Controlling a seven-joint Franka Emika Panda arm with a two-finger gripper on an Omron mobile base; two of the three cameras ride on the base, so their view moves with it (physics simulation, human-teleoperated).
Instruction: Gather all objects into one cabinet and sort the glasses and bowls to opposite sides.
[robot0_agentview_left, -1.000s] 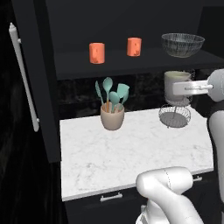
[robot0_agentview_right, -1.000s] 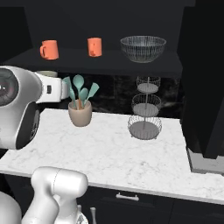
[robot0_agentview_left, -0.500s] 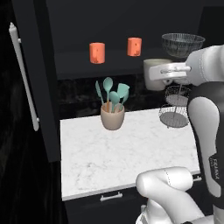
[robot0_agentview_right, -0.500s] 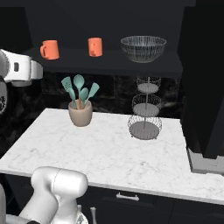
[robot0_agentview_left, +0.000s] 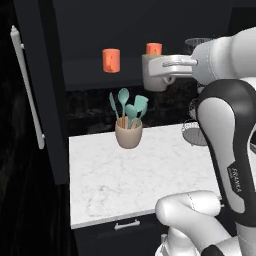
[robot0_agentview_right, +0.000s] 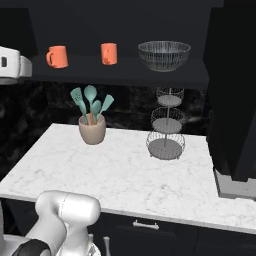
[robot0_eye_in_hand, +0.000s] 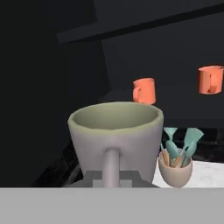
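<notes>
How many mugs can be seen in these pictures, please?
3. Two orange mugs stand apart on the cabinet shelf, left of the bowl. One grey-beige mug is held up by the gripper above the utensil pot. More may be hidden.

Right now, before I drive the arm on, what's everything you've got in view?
orange mugs: 2, bright orange, on the cabinet shelf, left and middle
bowl: 1, dark grey mesh pattern, same shelf, right end
grey mug: 1, grey-beige with greenish inside, held upright in the air by its handle, level with the shelf
utensil pot: 1, beige with teal utensils, on the counter under the shelf
wire baskets: 1 tiered stand, grey, on the counter below the bowl
counter: 1, white marble
cabinet door: 1, black with white bar handle, open at left
drawer handles: at least 2, silver, below the counter edge
gripper: 1, shut on the grey mug's handle
</notes>
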